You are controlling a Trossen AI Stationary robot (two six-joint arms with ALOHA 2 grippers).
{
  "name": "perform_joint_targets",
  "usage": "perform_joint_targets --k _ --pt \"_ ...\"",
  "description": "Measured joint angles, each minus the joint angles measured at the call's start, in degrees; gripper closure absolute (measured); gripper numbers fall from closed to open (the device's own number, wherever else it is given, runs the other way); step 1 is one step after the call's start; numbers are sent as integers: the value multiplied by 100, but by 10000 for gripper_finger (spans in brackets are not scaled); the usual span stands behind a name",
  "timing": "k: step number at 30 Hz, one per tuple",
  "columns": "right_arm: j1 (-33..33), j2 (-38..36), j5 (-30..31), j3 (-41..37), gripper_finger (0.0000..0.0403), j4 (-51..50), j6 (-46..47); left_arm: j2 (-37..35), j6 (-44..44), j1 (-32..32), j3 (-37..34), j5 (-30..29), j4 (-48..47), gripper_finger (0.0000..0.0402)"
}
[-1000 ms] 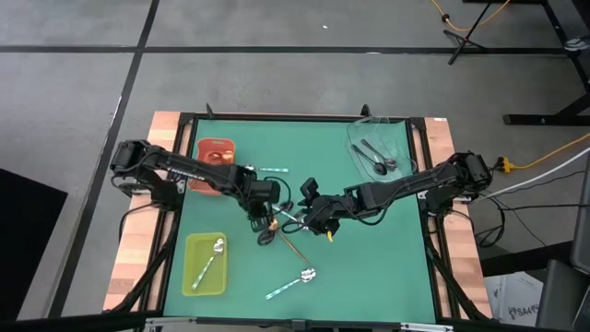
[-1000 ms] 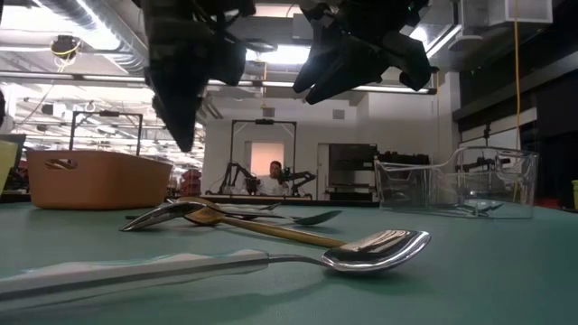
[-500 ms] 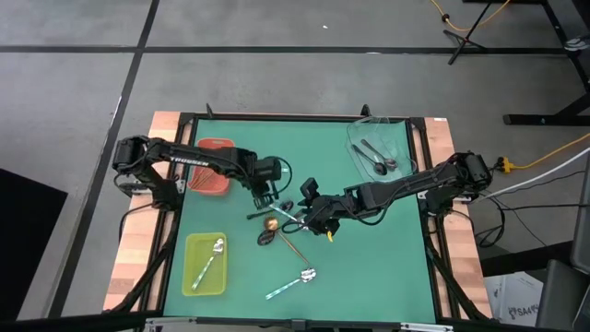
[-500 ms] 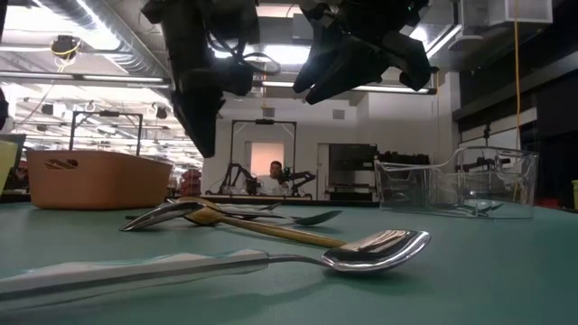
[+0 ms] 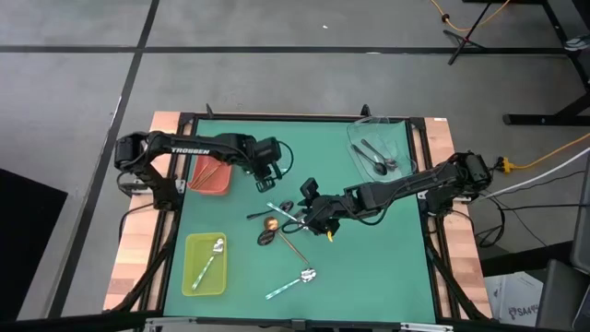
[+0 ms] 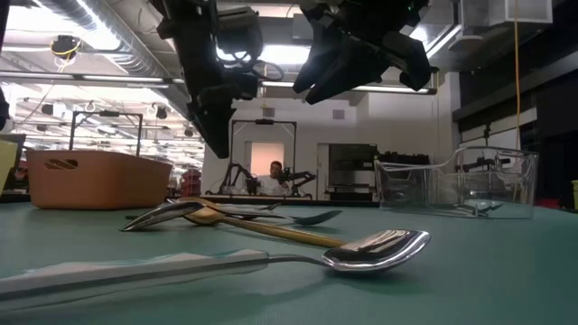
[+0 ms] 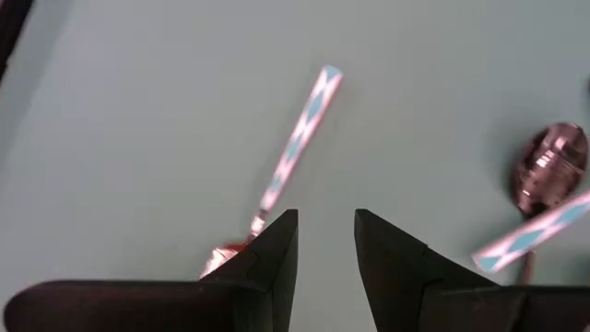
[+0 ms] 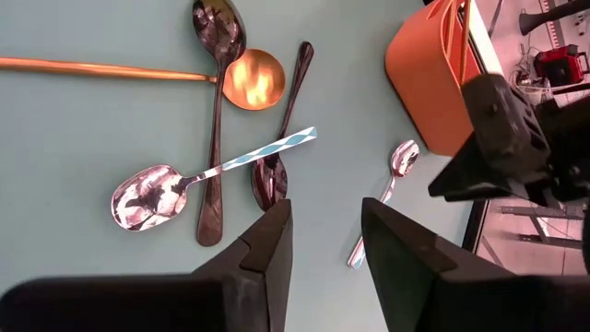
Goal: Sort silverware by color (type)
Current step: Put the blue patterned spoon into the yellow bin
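Observation:
Several spoons lie loose in a pile at mid-table: a copper spoon, two dark spoons and a silver spoon with a mint-patterned handle. My right gripper hangs open above this pile, empty. Farther off, beside the red tray, another mint-handled spoon lies flat on the mat. My left gripper hovers open over its bowl end, holding nothing. A third mint-handled spoon lies toward the near edge.
The red tray holds copper spoons. A yellow-green tray at the near left holds one mint-handled spoon. A clear tray at the far right holds dark spoons. Bare green mat lies at the near right.
My left gripper has swung from above the pile toward the table's far edge, staying at the same height with its fingers the same distance apart. It now hangs over the mint-handled spoon by the red tray. No spoon has moved.

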Motion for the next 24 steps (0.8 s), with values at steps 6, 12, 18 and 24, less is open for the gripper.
perform_joint_targets --k 6,12,18,24 --pt "-2 0 1 1 279 0 0 0 61 328 0 0 16 298" --pt "-1 0 0 1 279 1 0 0 319 639 0 0 19 298" --pt "-2 0 0 1 279 2 -1 0 319 868 0 8 58 298" --pt "-2 0 0 1 279 2 1 0 319 891 0 69 158 298"
